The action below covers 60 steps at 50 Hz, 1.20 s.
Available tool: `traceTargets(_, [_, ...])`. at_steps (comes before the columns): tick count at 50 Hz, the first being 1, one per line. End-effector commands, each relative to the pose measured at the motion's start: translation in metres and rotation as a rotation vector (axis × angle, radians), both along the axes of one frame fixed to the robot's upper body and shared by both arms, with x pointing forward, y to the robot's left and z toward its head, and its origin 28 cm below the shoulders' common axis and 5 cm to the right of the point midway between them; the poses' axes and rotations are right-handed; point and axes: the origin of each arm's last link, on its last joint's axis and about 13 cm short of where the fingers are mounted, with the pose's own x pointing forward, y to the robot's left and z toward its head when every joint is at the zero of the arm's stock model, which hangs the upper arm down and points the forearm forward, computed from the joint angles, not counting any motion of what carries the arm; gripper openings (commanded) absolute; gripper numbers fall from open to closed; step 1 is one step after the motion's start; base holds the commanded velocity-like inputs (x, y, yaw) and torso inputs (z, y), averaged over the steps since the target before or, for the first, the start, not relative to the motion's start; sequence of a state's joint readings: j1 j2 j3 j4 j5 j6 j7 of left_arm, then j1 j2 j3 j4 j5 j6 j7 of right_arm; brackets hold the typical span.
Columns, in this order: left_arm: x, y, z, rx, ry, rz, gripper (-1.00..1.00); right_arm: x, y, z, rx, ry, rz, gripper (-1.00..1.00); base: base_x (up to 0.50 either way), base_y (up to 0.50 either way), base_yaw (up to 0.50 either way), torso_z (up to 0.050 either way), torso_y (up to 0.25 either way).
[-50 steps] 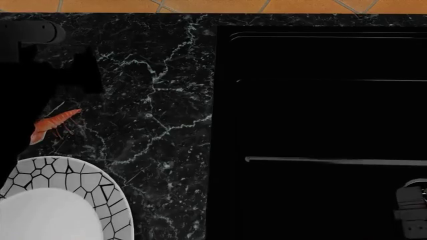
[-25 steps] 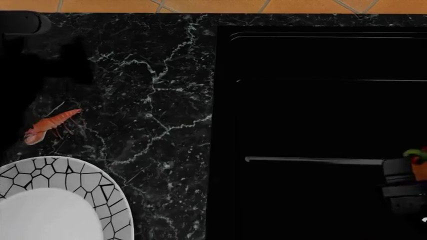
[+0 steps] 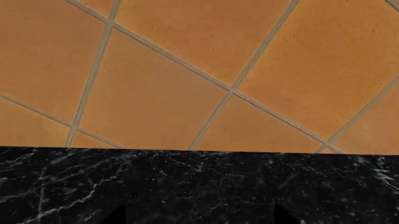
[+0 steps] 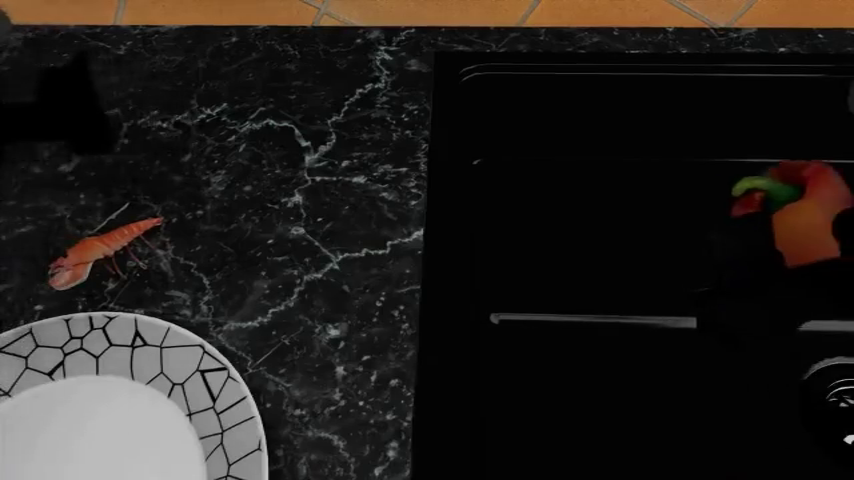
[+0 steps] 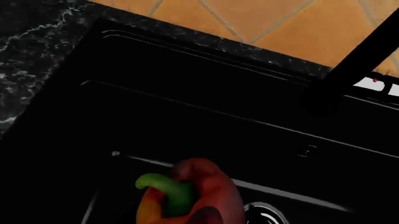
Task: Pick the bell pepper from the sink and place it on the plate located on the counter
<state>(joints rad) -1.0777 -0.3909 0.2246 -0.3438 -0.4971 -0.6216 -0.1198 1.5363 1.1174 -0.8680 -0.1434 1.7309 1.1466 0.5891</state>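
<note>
The red-orange bell pepper (image 4: 809,215) with its green stem (image 4: 761,187) hangs over the black sink (image 4: 454,200) at the right edge of the head view. My right gripper (image 4: 797,242) is shut on it; the dark fingers barely stand out from the basin. In the right wrist view the pepper (image 5: 199,186) sits between the fingers, above the basin floor. The plate (image 4: 160,350) lies on the counter (image 4: 307,200) at the lower left. My left gripper (image 4: 60,115) is a black shape at the far left; its tips show wide apart and empty over the counter in the left wrist view (image 3: 199,220).
A small orange shrimp (image 4: 100,250) lies on the counter just beyond the plate. A thin pale bar (image 4: 601,321) crosses the sink, and a drain (image 4: 834,395) sits at its near right. A black faucet (image 5: 361,60) stands at the back. Orange tiles (image 3: 187,74) run behind the counter.
My right gripper has risen from the near right of the sink with the pepper and moved farther back. My left arm has drawn back toward the far left corner.
</note>
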Motion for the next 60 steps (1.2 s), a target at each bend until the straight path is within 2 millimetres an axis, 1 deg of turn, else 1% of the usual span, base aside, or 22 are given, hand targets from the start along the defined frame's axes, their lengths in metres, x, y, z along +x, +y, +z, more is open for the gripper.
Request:
traceTargets(1, [-0.010, 0.008, 0.002, 0.015, -0.005, 0.016, 1.00, -0.016, 0.025, 0.036, -0.040, -0.107, 0.177, -1.00, 0.00, 0.00, 0.00, 0.000, 0.000])
traceTargets(10, [-0.016, 0.013, 0.002, 0.012, -0.010, 0.033, 1.00, -0.022, 0.051, 0.056, -0.077, -0.147, 0.331, -1.00, 0.00, 0.00, 0.00, 0.000, 0.000])
traceTargets(16, [-0.016, 0.015, 0.005, 0.010, -0.020, 0.042, 1.00, -0.021, 0.059, 0.061, -0.068, -0.143, 0.398, -1.00, 0.00, 0.00, 0.00, 0.000, 0.000])
traceTargets(21, [-0.016, 0.015, 0.004, 0.005, -0.021, 0.042, 1.00, -0.020, 0.068, 0.063, -0.009, -0.129, 0.473, -1.00, 0.00, 0.00, 0.00, 0.000, 0.000])
traceTargets(28, [-0.019, 0.018, 0.006, -0.001, -0.025, 0.055, 1.00, -0.017, 0.082, 0.059, 0.049, -0.109, 0.573, -1.00, 0.00, 0.00, 0.00, 0.000, 0.000])
traceTargets(34, [-0.022, 0.019, 0.008, -0.006, -0.029, 0.058, 1.00, -0.018, 0.090, 0.056, 0.087, -0.105, 0.656, -1.00, 0.00, 0.00, 0.00, 0.000, 0.000])
traceTargets(43, [-0.020, 0.015, 0.009, -0.003, -0.029, 0.046, 1.00, -0.024, 0.100, 0.055, 0.073, -0.075, 0.726, -1.00, 0.00, 0.00, 0.00, 0.000, 0.000])
traceTargets(45, [-0.020, 0.014, 0.009, -0.002, -0.028, 0.042, 1.00, -0.023, 0.102, 0.052, 0.067, -0.065, 0.738, -1.00, 0.00, 0.00, 0.00, 0.000, 0.000])
traceTargets(51, [-0.018, 0.014, 0.008, -0.001, -0.025, 0.041, 1.00, -0.022, 0.114, 0.047, 0.056, -0.041, 0.795, -1.00, 0.00, 0.00, 0.00, 0.000, 0.000])
traceTargets(55, [-0.018, 0.014, 0.006, -0.005, -0.024, 0.040, 1.00, -0.022, 0.127, 0.043, 0.045, -0.026, 0.852, -1.00, 0.00, 0.00, 0.00, 0.000, 0.000])
traceTargets(60, [-0.018, 0.016, 0.005, -0.008, -0.023, 0.041, 1.00, -0.019, 0.138, 0.039, 0.051, -0.013, 0.893, -1.00, 0.00, 0.00, 0.00, 0.000, 0.000])
